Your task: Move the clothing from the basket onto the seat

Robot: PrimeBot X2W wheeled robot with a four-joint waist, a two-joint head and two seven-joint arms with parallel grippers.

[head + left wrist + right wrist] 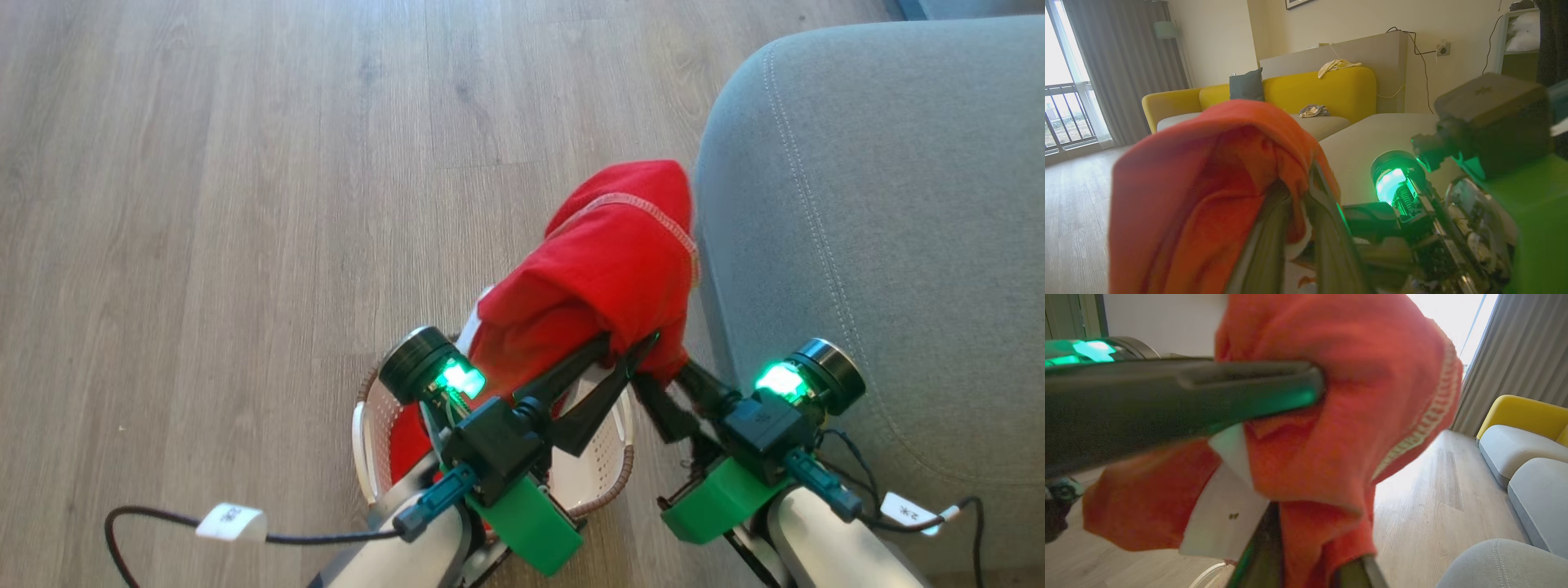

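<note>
The soft bright red fabric garment with a pale stitched band (612, 261) hangs lifted above the far right rim of the small cream-white perforated plastic basket with a brown woven-look rim (611, 482). It is draped as a long hump whose axis runs away from the robot, roughly along the left side edge of the large grey fabric-upholstered seat cushion (882, 204). Its right flank is just beside that cushion's rounded corner, perhaps brushing it. The left gripper (633, 347) pinches the garment from below, its two dark fingers drawn together on the cloth. The right gripper (663, 382) reaches in from the seat's side, its fingers narrow with a hanging fold between them; whether they bite firmly I cannot tell. A second red garment (408, 445) lies inside the basket against its left wall. The move ahead, as I judge it, is a short carry to the robot's right, over the cushion's edge, and the right arm is the nearer to that edge.
</note>
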